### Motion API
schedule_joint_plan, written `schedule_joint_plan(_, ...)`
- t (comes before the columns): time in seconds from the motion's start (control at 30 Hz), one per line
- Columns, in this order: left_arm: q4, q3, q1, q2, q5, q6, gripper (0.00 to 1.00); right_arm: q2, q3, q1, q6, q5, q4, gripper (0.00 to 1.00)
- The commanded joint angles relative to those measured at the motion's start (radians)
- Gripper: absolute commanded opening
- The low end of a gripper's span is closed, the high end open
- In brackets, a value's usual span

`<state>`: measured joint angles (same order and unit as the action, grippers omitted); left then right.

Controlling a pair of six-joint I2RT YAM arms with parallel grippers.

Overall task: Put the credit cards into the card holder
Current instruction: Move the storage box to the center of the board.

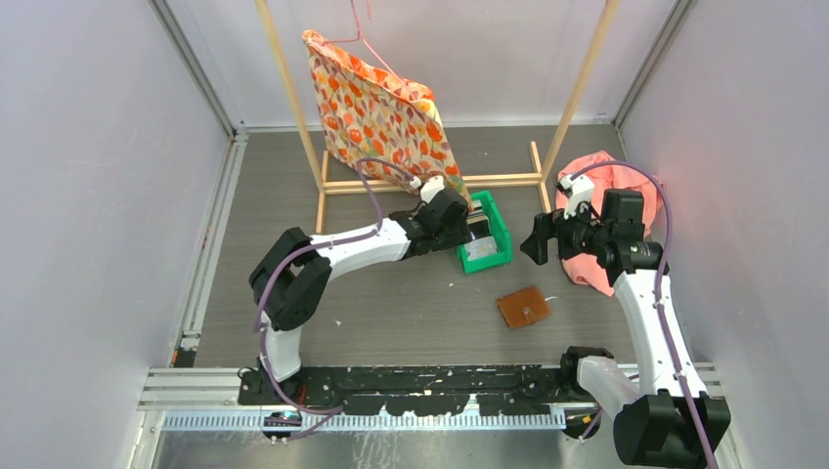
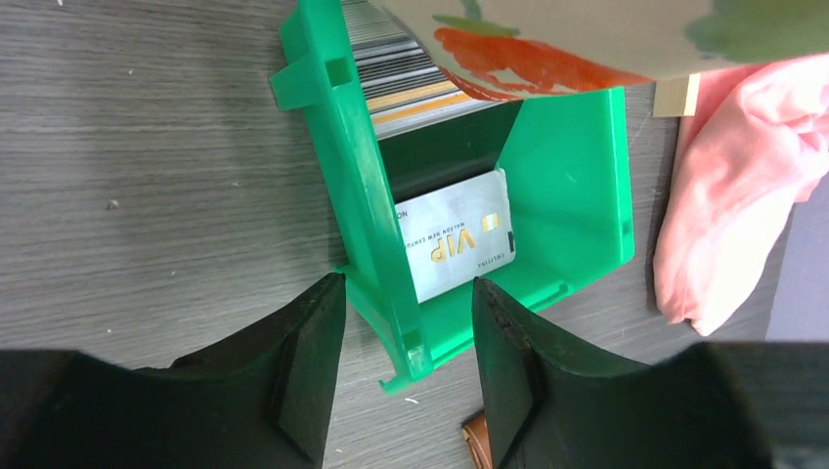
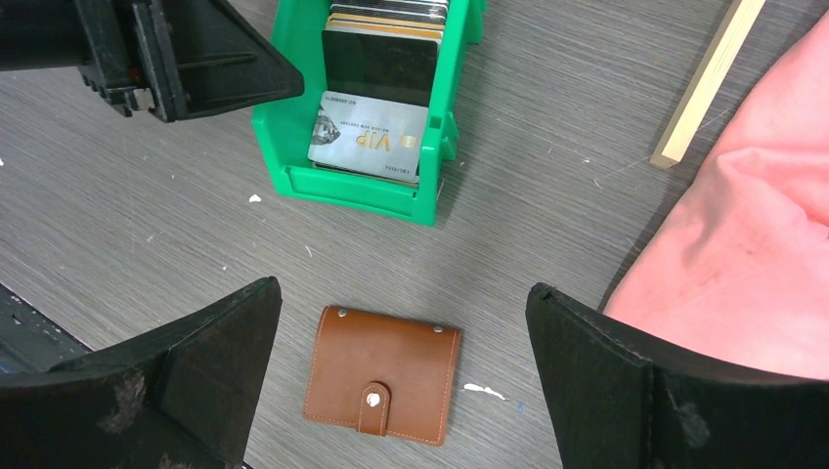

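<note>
Grey wood-grain worktop (image 1: 391, 303), walled on three sides. Bare surface lies open at the centre and lower left of the overhead view. The upper part is taken by one wooden rack (image 1: 430, 182) carrying one flowered bag (image 1: 386, 112) on a hanger. One green bin (image 1: 502, 233) sits just below the rack's foot rail at centre, and the bag's lower corner hangs over the bin's far end. One pink cloth (image 1: 598, 174) lies bunched at the right edge, beside the rack's right foot. The cards (image 3: 386, 15) are all in the bin: a row standing on edge at the far end, too tightly packed to count, with a black one facing front. One silver card (image 3: 370, 137) marked VIP lies face up at the near end. The one wallet (image 3: 383, 374), brown and closed by its snap tab, lies flat to the lower right of the bin, apart from it, with bare worktop on every side. The left hand (image 2: 406, 293) straddles the bin's side wall near its front corner, jaws partway apart, a gap showing on each side, holding nothing. The right hand (image 3: 399, 288) hovers by the pink cloth's edge, jaws spread wide and empty.
</note>
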<state>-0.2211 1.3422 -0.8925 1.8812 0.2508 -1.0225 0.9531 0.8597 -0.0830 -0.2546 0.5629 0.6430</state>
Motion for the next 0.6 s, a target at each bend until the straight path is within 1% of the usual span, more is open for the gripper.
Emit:
schedule_joint_plan(0.0, -0.071, 0.09, -0.006, 0.044, 0.058, -0.016, 0.49, -0.025, 0.007, -0.004, -0.006, 0.006, -0.036, 1.0)
schedule_joint_plan(0.13, -0.136, 0.133, -0.006, 0.086, 0.069, -0.012, 0.41, -0.026, 0.007, -0.004, -0.006, 0.008, -0.034, 1.0)
schedule_joint_plan(0.27, -0.162, 0.106, -0.006, 0.059, 0.093, -0.008, 0.29, -0.027, 0.006, -0.004, -0.008, 0.006, -0.034, 1.0)
schedule_joint_plan(0.37, -0.175, 0.035, -0.006, -0.018, 0.134, -0.002, 0.14, -0.03, 0.006, -0.004, -0.007, 0.008, -0.032, 1.0)
schedule_joint_plan(0.43, -0.174, -0.025, -0.006, -0.084, 0.162, 0.02, 0.08, -0.03, 0.006, -0.004, -0.006, 0.011, -0.031, 1.0)
schedule_joint_plan(0.57, -0.218, -0.129, 0.006, -0.212, 0.223, 0.059, 0.07, -0.029, 0.007, -0.004, -0.007, 0.019, -0.029, 1.0)
